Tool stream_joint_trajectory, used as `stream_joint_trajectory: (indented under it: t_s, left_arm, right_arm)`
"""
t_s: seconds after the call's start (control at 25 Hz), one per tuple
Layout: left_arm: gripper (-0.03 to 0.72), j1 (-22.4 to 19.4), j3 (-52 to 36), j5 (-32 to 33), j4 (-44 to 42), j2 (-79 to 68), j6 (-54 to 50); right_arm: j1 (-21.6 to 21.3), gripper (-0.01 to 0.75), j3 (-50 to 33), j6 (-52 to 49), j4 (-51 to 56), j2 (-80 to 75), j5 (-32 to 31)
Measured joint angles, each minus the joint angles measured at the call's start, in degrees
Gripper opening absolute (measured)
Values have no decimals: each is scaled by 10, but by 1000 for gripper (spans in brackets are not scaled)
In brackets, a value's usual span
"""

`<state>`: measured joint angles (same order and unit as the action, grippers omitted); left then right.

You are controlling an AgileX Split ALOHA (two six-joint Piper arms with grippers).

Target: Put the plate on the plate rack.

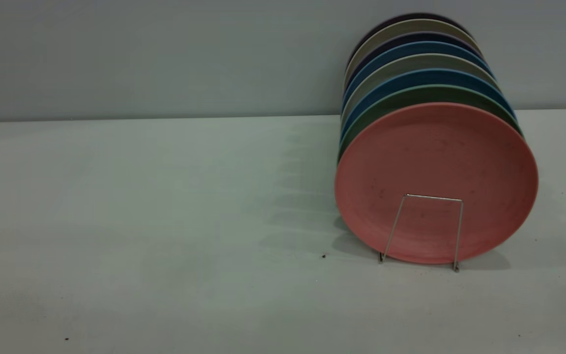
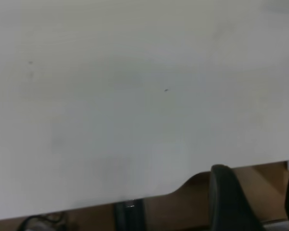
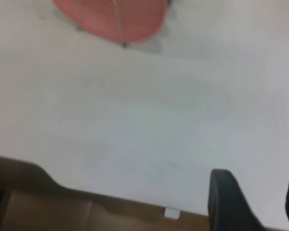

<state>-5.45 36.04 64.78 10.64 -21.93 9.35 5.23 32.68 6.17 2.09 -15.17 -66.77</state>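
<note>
The salmon-pink plate [image 1: 435, 167] stands upright on edge at the right of the table, at the front of a row of standing plates. The silver wire plate rack [image 1: 434, 197] shows as one upright loop in front of the plate's lower face. The plate also shows in the right wrist view [image 3: 115, 14], far from the gripper. My left gripper [image 2: 257, 197] is open and empty past the table's edge. My right gripper [image 3: 257, 202] is open and empty over the table near its edge. Neither arm shows in the exterior view.
Behind the pink plate stand a green plate [image 1: 386, 110], blue plates [image 1: 376, 88] and several more, all on edge. The white table [image 1: 165, 221] stretches left of them. A grey wall rises behind. Brown floor [image 2: 183, 202] shows past the table's edge.
</note>
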Motion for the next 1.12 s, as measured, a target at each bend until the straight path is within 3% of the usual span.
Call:
stream_joint_trajectory:
  t_s: [0.12, 0.52, 1.12]
  left_arm:
    - [333, 0, -15, 1, -27, 31, 0]
    - [333, 0, -65, -2, -43, 53, -1]
    - [333, 0, -81, -4, -54, 62, -13]
  right_arm:
    - [0, 315, -36, -20, -2, 14, 29]
    - [27, 283, -53, 33, -7, 45, 24]
    - [28, 243, -56, 34, -11, 80, 23]
